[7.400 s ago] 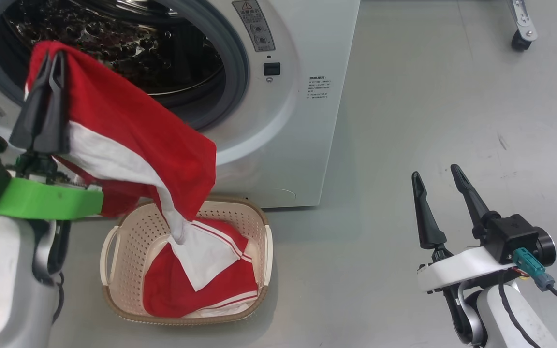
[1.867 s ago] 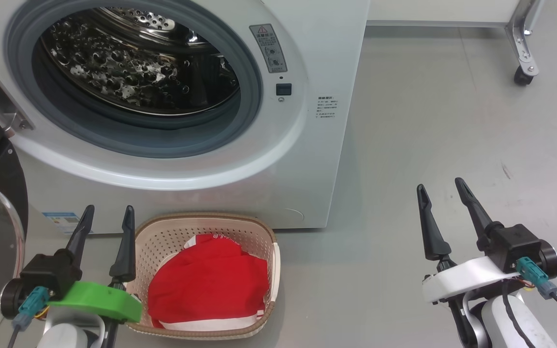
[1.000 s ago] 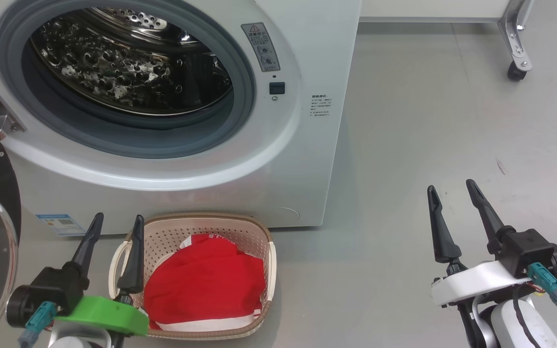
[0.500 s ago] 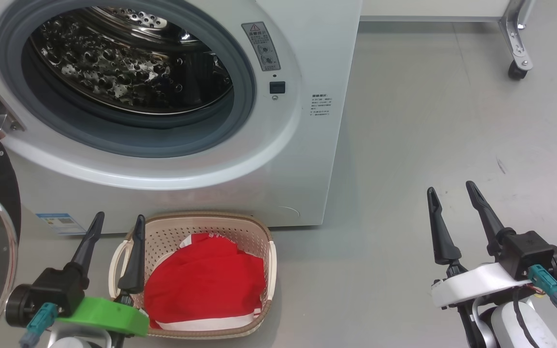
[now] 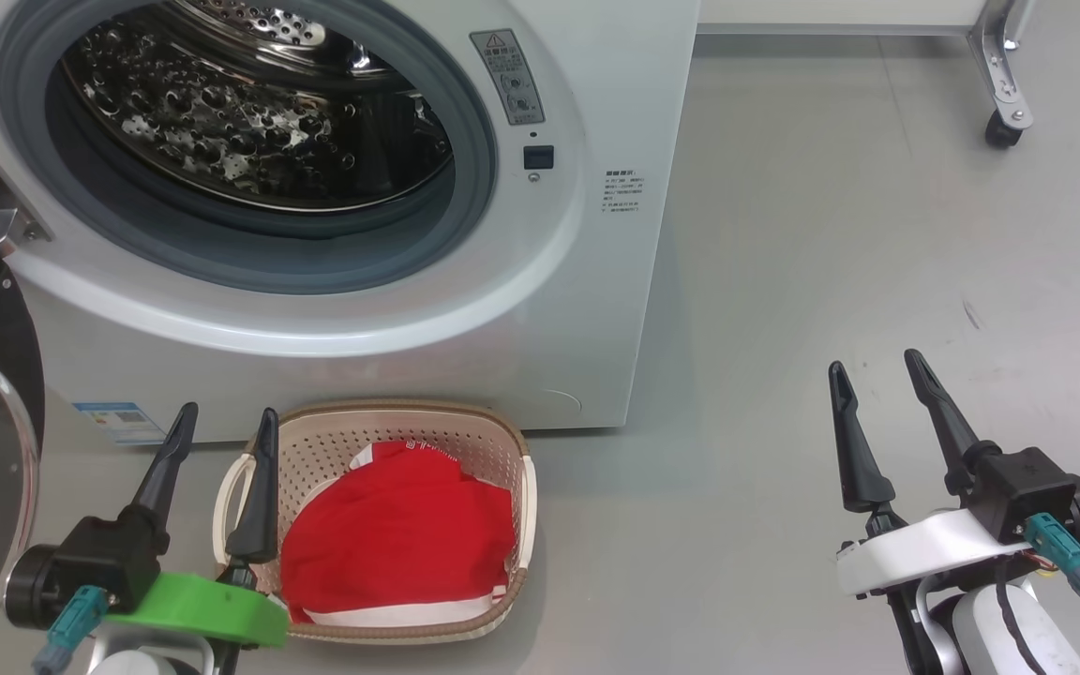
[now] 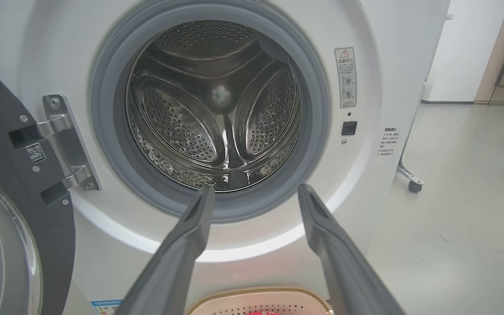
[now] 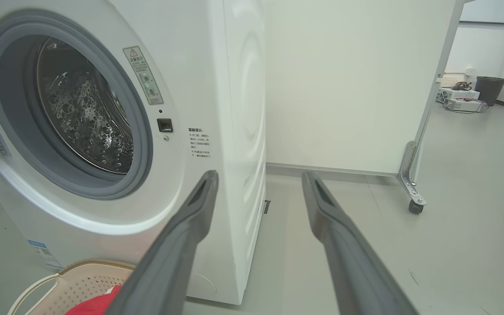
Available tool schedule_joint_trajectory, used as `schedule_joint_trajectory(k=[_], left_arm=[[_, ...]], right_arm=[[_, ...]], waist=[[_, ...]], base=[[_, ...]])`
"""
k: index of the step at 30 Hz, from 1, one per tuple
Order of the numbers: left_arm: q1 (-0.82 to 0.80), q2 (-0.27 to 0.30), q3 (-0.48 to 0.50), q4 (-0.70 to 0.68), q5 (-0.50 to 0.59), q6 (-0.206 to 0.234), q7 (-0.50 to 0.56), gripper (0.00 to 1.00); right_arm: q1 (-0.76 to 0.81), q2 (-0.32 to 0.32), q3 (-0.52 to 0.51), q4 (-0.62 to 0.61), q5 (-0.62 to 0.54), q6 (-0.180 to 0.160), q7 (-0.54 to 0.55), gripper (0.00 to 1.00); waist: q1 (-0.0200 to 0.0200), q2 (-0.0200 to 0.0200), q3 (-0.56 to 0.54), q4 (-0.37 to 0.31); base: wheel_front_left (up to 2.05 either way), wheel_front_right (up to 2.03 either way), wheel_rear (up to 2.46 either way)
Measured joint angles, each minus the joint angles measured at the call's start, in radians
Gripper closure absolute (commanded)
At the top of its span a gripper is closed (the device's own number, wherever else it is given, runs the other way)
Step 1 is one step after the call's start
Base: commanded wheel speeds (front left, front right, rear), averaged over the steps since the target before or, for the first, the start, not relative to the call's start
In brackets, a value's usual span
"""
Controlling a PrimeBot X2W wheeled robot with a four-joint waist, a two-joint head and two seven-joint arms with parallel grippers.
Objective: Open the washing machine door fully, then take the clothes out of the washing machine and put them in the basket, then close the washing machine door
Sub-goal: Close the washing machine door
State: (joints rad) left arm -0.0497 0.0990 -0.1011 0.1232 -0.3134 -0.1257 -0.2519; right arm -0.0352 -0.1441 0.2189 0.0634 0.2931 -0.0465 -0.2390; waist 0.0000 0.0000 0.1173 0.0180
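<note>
Grey floor (image 5: 784,281), white wall (image 7: 344,87) far off. Left claw (image 5: 228,411) spread, empty, near basket (image 5: 390,410); right claw (image 5: 874,361) spread, empty, over floor.

The head camera looks steeply down at the big white front-loading washing machine (image 5: 596,309) and the cream perforated plastic basket (image 5: 334,450) near its foot. Both wrist cameras sit low, sharing the perforated steel drum (image 6: 182,127): left squarely and near, right obliquely from farther right.

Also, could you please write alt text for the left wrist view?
An open washing machine shows an empty steel drum, framed by the left gripper's spread fingers. Its door hangs open left; a basket rim peeks below.
</note>
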Motion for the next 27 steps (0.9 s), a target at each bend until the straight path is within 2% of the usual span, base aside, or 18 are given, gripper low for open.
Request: schedule_joint_trajectory(k=[27], left_arm=[[0.002,-0.012,0.0,-0.032,0.022,0.0,0.0,0.0]], right_arm=[[0.001,0.0,0.003,-0.002,0.001,-0.002,0.0,0.0]], waist=[[0.0,0.0,-0.001,0.004]], base=[[-1.06,1.06,0.0]])
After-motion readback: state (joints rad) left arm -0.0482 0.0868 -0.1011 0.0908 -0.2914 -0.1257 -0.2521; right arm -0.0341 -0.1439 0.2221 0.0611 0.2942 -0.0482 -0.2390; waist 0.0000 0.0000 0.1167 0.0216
